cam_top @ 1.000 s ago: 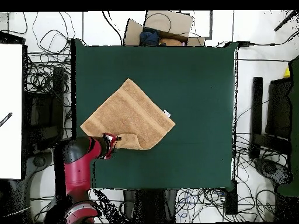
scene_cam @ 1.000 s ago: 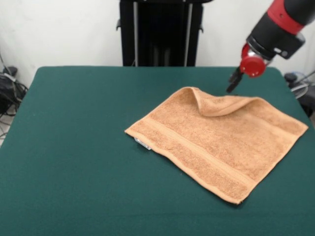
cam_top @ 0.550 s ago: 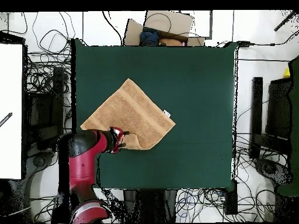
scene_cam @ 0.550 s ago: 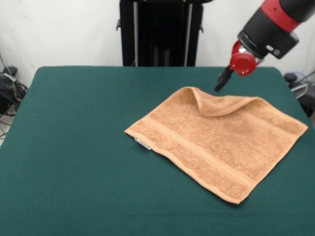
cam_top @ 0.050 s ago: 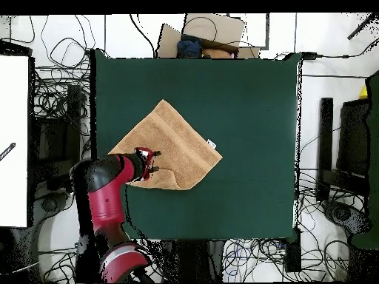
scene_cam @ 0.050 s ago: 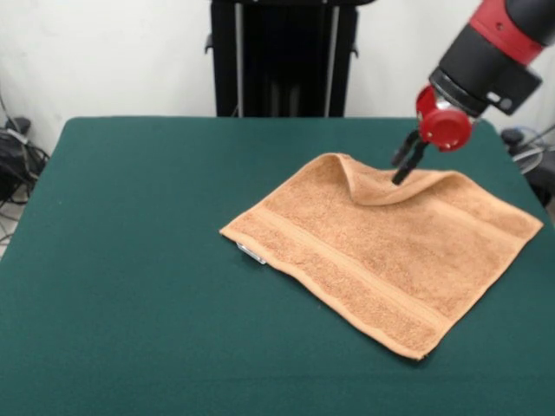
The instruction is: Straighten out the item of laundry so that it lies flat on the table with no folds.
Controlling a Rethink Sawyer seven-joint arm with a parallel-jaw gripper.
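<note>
Where jaws hover above towel (scene_cam @ 0.050 s ago: 386, 247) fold (aperture wide)

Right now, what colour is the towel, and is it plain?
The towel is peach-orange, with a woven band of the same colour along its near edge; the front view shows this best.

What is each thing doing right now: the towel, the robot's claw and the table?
towel: spread on the table, far corner folded over onto itself, not flat yet.
white tag: peeking out at one edge.
gripper: above the folded corner; open.
table: green top, towel lying on it.
</note>
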